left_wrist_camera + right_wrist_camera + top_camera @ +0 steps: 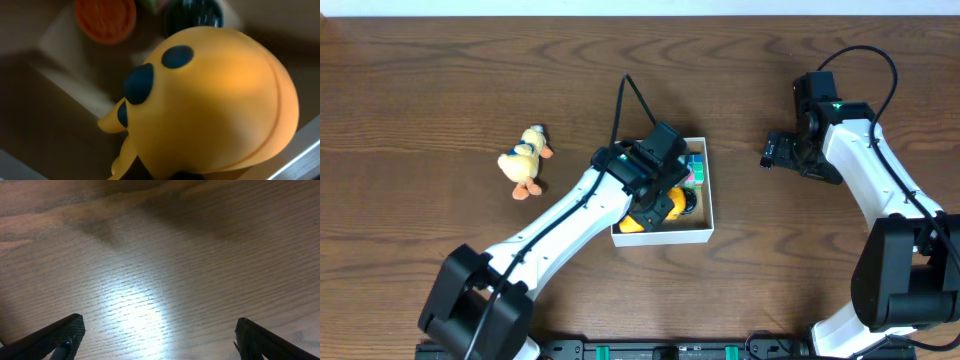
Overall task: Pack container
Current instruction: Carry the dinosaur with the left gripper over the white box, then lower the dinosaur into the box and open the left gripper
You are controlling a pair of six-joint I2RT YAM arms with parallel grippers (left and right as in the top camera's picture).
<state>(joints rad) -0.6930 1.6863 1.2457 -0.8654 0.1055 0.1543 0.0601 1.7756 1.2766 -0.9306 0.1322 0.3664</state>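
Observation:
The container (665, 238), a shallow box with white walls, sits mid-table; its wall also shows in the left wrist view (306, 152). My left gripper (658, 192) is just above it, shut on a yellow toy with dark blue spots (215, 100), which fills the left wrist view and hides the fingers. The toy also shows under the gripper in the overhead view (672, 205). An orange round piece (106, 17) and a dark round piece (194, 14) lie in the box beyond it. My right gripper (775, 152) is open and empty over bare table (160, 340).
A yellow plush duck (525, 160) lies on the wooden table left of the container. Small green and pink items (697, 166) sit at the container's far right corner. My left arm stretches across the table's front left.

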